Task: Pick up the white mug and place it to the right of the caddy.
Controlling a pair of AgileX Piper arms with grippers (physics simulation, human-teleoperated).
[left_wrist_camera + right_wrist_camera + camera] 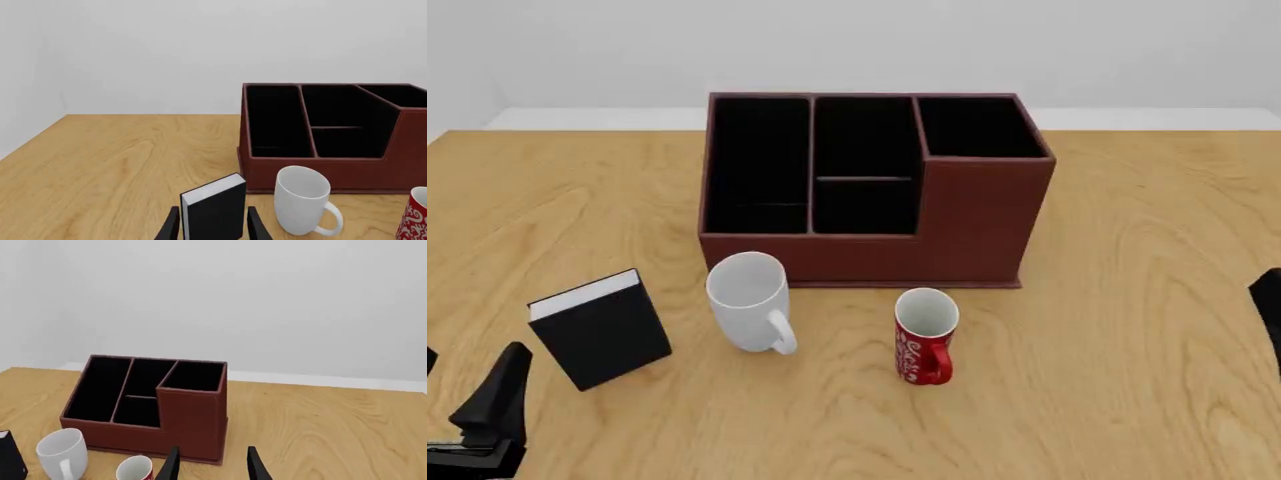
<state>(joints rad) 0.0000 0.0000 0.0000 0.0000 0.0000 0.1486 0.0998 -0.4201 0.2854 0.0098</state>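
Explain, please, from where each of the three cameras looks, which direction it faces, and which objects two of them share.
Front view: above and behind the arms, facing forward and down at the caddy, white mug, red mug, book; left gripper shows at the corner.
Left wrist view: behind the open left gripper, low, facing the book, white mug and caddy.
Right wrist view: behind the open right gripper, facing the caddy's taller end.
Shared: caddy and both mugs.

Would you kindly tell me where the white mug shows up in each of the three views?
Front view: the white mug stands upright before the caddy, left of the red mug.
Left wrist view: near the caddy's front wall, beside the black book.
Right wrist view: at the lower left corner.
Shared landmark: the caddy.
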